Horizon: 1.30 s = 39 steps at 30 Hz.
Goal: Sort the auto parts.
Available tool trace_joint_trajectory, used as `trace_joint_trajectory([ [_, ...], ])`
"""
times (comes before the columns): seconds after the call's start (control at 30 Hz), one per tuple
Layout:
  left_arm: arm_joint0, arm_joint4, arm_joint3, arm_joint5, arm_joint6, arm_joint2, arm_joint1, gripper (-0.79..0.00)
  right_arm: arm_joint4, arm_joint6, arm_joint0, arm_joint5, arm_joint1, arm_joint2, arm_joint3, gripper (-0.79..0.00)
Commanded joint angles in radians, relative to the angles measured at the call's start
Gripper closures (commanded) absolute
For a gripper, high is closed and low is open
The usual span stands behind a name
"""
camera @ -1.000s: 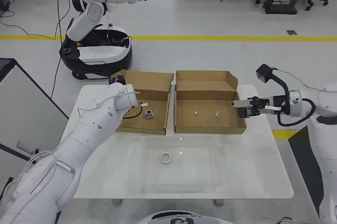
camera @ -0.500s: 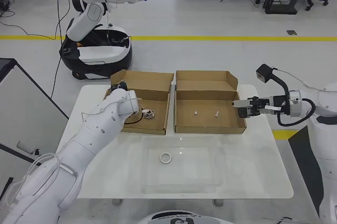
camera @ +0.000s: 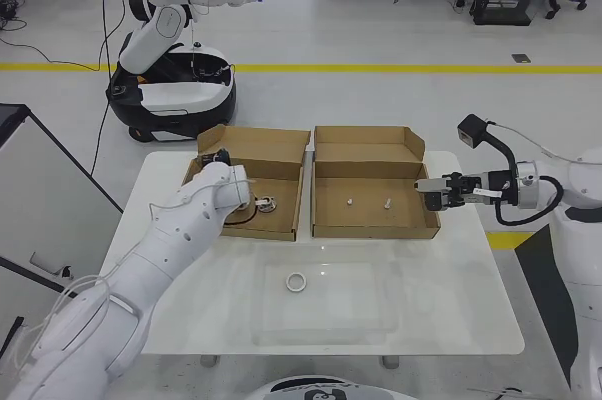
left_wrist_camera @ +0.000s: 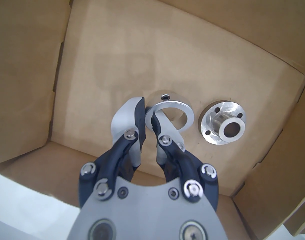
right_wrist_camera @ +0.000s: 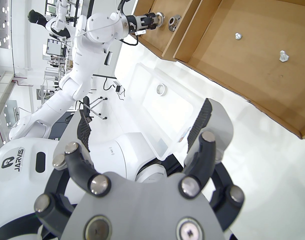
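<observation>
My left gripper (left_wrist_camera: pixel 146 111) is low inside the left cardboard box (camera: pixel 271 150), shut on the wall of a metal ring (left_wrist_camera: pixel 170 111), one finger outside the ring and one inside it. A flanged metal hub (left_wrist_camera: pixel 222 126) lies on the box floor right beside the ring. The right cardboard box (camera: pixel 366 150) holds two small bolts (camera: pixel 352 200) (camera: pixel 387 203). My right gripper (camera: pixel 421 186) hangs open and holds nothing, at the right box's outer side wall. A white ring (camera: pixel 296 282) lies in the clear tray (camera: pixel 381 320).
The two open boxes stand side by side at the table's far edge, flaps up. The clear tray sits in the table's front middle. Bare white tabletop (camera: pixel 461 290) lies to the right of the tray. Another robot base (camera: pixel 176 95) stands on the floor behind the table.
My left arm has swung down and inward over the left box, carrying the metal ring down next to the flanged hub. The right arm has not moved.
</observation>
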State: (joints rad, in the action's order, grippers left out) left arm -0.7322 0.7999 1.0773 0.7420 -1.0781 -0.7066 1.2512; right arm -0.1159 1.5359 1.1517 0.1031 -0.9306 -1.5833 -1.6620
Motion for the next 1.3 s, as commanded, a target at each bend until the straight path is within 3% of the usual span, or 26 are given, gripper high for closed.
trace_joint_trajectory([
  [0.0,-0.002,0.007,0.002,-0.002,-0.002,0.000,0.000,0.000,0.000,0.000,0.000,0.000,0.000,0.000,0.000,-0.785],
  [0.1,-0.005,0.016,0.004,-0.006,-0.006,-0.001,0.001,-0.111,0.000,0.000,0.000,0.000,0.000,0.000,0.000,-0.785],
  [0.2,-0.010,0.018,0.009,-0.013,-0.013,-0.005,0.001,-0.339,0.000,0.000,0.000,0.000,0.000,0.000,0.000,-0.785],
  [0.23,-0.011,0.018,0.011,-0.014,-0.014,-0.007,0.001,-0.376,0.000,0.000,0.000,0.000,0.000,0.000,0.000,-0.785],
  [0.33,-0.017,0.022,0.020,-0.017,-0.017,-0.014,0.000,-0.751,0.000,0.000,0.000,0.000,0.000,0.000,0.000,-0.785],
  [0.37,-0.019,0.025,0.022,-0.017,-0.017,-0.017,0.000,-0.785,0.000,0.000,0.000,0.000,0.000,0.000,0.000,-0.785],
  [0.57,-0.033,0.059,0.077,-0.011,-0.011,-0.037,-0.006,-0.785,0.000,0.000,0.000,0.000,0.000,0.000,0.000,-0.785],
  [0.7,-0.050,0.131,0.164,-0.018,-0.015,-0.058,-0.022,-0.785,0.000,0.000,0.000,0.000,0.000,0.000,0.000,-0.785],
  [0.83,-0.098,0.168,0.316,-0.082,0.038,-0.117,-0.045,-0.785,0.000,0.000,0.000,0.000,0.000,0.000,0.000,-0.785],
  [1.0,-0.206,0.117,0.539,-0.262,0.174,-0.248,-0.077,-0.785,0.000,0.000,0.000,0.000,0.000,0.000,0.000,-0.785],
  [1.27,-0.206,0.117,0.539,-0.262,0.174,-0.248,-0.077,-0.785,0.000,0.000,0.000,0.000,0.000,0.000,0.000,-0.785],
])
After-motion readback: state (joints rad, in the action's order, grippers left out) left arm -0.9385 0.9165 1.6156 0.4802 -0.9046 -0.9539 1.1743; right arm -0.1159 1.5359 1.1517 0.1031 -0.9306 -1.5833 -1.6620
